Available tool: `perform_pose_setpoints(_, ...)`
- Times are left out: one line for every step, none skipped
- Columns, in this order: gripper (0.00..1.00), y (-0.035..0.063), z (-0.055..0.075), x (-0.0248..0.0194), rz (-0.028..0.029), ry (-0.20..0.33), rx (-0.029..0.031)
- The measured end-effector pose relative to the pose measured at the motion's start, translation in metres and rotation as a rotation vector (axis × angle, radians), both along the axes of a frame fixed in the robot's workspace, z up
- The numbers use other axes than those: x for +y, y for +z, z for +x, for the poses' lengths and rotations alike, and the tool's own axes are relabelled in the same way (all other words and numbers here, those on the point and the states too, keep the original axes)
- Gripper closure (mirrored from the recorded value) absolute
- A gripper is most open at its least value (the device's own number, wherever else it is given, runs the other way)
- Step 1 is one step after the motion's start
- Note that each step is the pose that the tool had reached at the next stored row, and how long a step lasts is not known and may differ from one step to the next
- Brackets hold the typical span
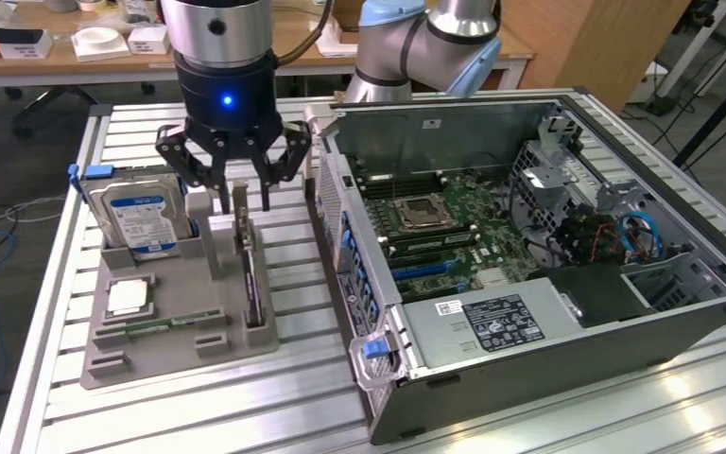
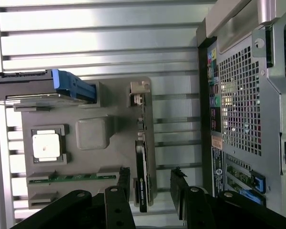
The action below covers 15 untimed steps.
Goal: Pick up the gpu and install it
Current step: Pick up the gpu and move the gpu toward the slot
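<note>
Exterior, counts: one gripper (image 1: 245, 200), one gpu (image 1: 252, 274), one hard drive (image 1: 143, 218), one opened computer case (image 1: 527, 255).
Exterior, jaws: standing spread, grasping nothing, hanging over the gpu's far end.
Exterior, holder: a grey holder (image 1: 199, 348) is carrying the gpu on edge, with the hard drive at its 9 o'clock and the case at 3 o'clock.
Wrist, gpu: showing edge-on between the two fingers (image 2: 125, 186).
Wrist, cut off: the case is running out of frame.

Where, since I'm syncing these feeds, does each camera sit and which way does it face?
Exterior view: off the arm, high beside the table, looking down on tray, open case and arm.
Wrist view: on the wrist, looking down on the tray; open jaws flank the gpu.
Shared: tray, gpu, hard drive, case.
</note>
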State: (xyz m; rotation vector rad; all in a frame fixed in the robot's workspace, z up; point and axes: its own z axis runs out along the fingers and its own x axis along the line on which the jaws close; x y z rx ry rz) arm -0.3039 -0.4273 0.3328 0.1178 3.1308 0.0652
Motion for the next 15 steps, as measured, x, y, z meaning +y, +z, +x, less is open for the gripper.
perform_pose_setpoints(0.53,-0.0002,0.0,-0.0002,0.0,0.0,0.0)
perform_pose_setpoints(0.53,-0.0003,0.0,-0.0004,-0.0001,0.0,0.0)
perform_pose_setpoints(0.53,-0.0005,0.0,-0.0006,-0.0001,0.0,0.0)
perform_pose_setpoints(0.53,-0.0007,0.0,-0.0008,-0.0001,0.0,0.0)
perform_pose_setpoints(0.53,-0.0009,0.0,-0.001,-0.0001,0.0,0.0)
perform_pose_setpoints(0.53,-0.0011,0.0,-0.0013,-0.0001,0.0,0.0)
perform_pose_setpoints(0.53,-0.0013,0.0,-0.0015,-0.0001,0.0,0.0)
perform_pose_setpoints(0.53,-0.0014,0.0,-0.0018,-0.0001,0.0,0.0)
perform_pose_setpoints(0.53,-0.0016,0.0,-0.002,-0.0001,0.0,0.0)
perform_pose_setpoints(0.53,-0.0018,0.0,-0.0023,-0.0002,0.0,0.0)
perform_pose_setpoints(0.53,-0.002,0.0,-0.0025,-0.0001,0.0,0.0)
perform_pose_setpoints(0.53,-0.0021,0.0,-0.0028,-0.0001,0.0,0.0)
perform_pose_setpoints(0.53,-0.0023,0.0,-0.0031,-0.0001,0.0,0.0001)
perform_pose_setpoints(0.53,-0.0025,0.0,-0.0033,-0.0001,0.0,0.0)
perform_pose_setpoints(0.53,-0.0026,0.0,-0.0036,-0.0002,0.0,0.0001)
